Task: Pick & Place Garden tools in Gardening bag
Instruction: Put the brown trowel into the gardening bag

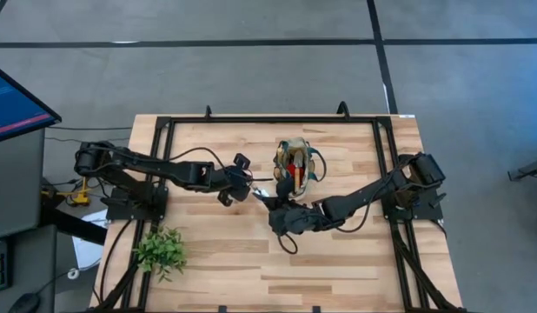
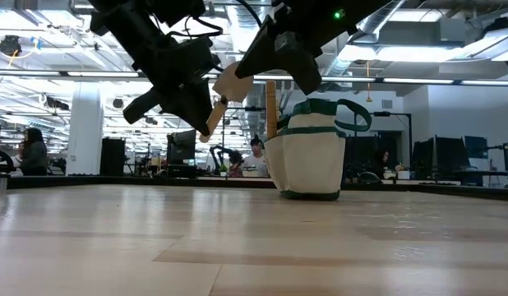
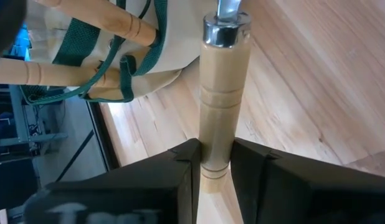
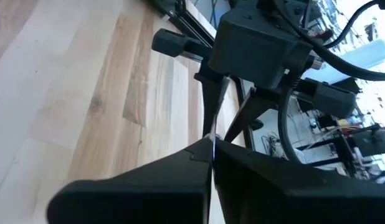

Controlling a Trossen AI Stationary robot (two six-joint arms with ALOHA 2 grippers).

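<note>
Trowel (image 3: 222, 93) hangs in mid-air between your two claws, above the wooden table (image 1: 355, 261). Your left gripper (image 3: 215, 163) clenches its light wooden handle; your right gripper (image 4: 212, 149) is pinched tight on the thin silver blade edge (image 4: 214, 118) at the other end. Just beyond both claws you see the gardening bag (image 2: 307, 156), beige with green trim, standing upright with wooden handles (image 3: 111, 22) and a red tool (image 1: 295, 167) already inside. Well off in front of your left arm sits a leafy plant (image 1: 161, 249).
</note>
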